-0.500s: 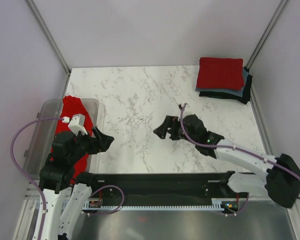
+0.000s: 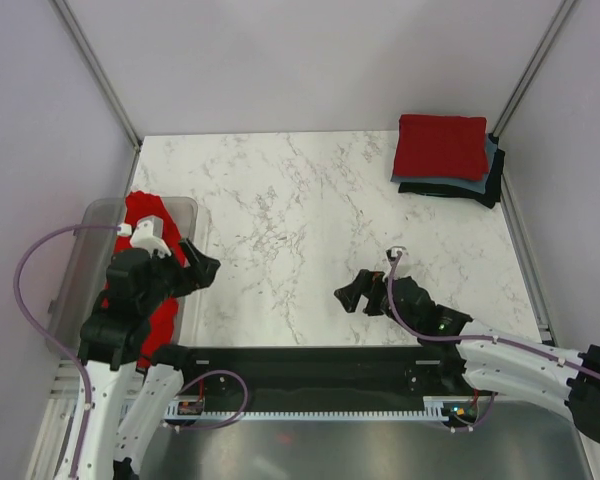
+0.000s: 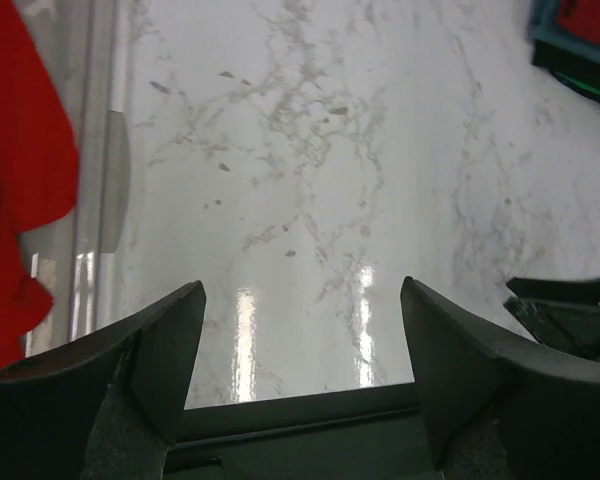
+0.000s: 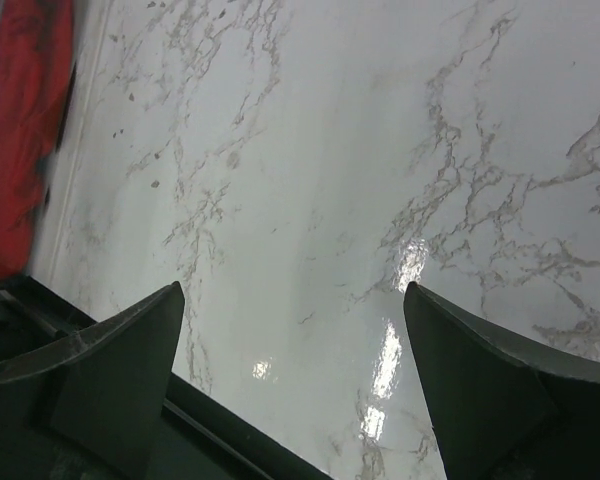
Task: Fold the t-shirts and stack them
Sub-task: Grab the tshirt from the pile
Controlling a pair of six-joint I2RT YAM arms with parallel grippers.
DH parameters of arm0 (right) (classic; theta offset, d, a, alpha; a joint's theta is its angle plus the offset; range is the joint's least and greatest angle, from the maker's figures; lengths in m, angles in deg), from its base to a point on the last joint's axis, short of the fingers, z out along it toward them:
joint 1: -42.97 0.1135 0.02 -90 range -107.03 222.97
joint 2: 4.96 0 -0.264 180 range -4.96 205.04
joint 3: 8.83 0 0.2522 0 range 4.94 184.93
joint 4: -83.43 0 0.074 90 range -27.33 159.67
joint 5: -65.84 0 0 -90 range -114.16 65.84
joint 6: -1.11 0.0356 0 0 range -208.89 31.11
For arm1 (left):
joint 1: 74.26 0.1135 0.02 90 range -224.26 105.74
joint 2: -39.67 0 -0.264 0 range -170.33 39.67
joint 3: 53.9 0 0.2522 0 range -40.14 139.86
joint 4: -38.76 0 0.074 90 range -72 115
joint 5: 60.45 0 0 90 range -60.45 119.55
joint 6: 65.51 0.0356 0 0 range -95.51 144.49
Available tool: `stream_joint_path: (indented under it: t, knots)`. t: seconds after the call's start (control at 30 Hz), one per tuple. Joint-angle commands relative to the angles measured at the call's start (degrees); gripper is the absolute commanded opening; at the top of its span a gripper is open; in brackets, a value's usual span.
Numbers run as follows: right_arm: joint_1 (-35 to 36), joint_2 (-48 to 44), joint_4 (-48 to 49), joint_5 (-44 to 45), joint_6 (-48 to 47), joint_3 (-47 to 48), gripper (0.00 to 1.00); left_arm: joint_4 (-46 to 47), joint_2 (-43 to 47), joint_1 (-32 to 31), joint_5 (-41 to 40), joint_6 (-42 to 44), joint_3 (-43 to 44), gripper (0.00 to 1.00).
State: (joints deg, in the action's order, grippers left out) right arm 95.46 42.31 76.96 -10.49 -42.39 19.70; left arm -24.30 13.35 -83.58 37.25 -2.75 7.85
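Three folded t-shirts [image 2: 441, 146] lie stacked at the table's back right: red on top, grey-blue under it, black [image 2: 493, 178] at the bottom. A loose red t-shirt [image 2: 150, 213] lies crumpled in the clear grey bin [image 2: 94, 220] at the left, partly hidden by my left arm; it also shows in the left wrist view [image 3: 20, 190] and the right wrist view [image 4: 20, 120]. My left gripper [image 2: 202, 270] hangs open at the bin's right rim, empty. My right gripper [image 2: 358, 292] is open and empty over bare marble near the front edge.
The marble table [image 2: 280, 200] is walled by pale panels left, back and right. A black rail [image 2: 310, 365] runs along the near edge between the arm bases. Purple cables loop from both arms.
My right arm has pulled back toward the near edge, its gripper moving down and right. The left gripper has shifted slightly toward the bin. Both stay open.
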Motion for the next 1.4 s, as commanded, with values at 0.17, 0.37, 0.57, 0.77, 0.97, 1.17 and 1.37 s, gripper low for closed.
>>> stream_joint_path:
  t: [0.17, 0.37, 0.57, 0.77, 0.97, 1.17, 1.37]
  knots:
    - [0.24, 3.89, 4.22, 1.88, 0.08, 1.06, 0.98, 0.42, -24.7, 4.46, -22.46, -1.06, 14.32, 0.93]
    - [0.24, 1.51, 5.54, 1.53, 0.61, -1.05, 0.98, 5.09, -34.56, 22.56, -17.29, -1.31, 12.92, 0.91]
    - [0.24, 2.83, 6.25, 0.48, 0.43, -0.7, 0.98, 11.23, -47.48, 35.41, -9.99, -6.68, 10.02, 0.85]
    - [0.24, 2.48, 7.12, -0.05, 0.35, -1.32, 0.98, 14.13, -60.5, 35.78, -12.63, -7.38, 12.22, 0.81]
    - [0.16, 3.09, 7.39, -0.05, 0.35, -1.23, 0.98, 18.71, -66.47, 35.86, -13.41, -6.51, 10.81, 0.68]
    - [0.16, 3.89, 7.12, 0.04, 0.35, -0.79, 0.98, 18.88, -68.51, 35.78, -12.36, -5.54, 12.75, 0.02]
    - [0.24, 3.54, 7.12, 0.39, 0.52, -1.05, 0.98, 18.8, -56.14, 34.9, -12.1, -7.55, 12.57, 0.02]
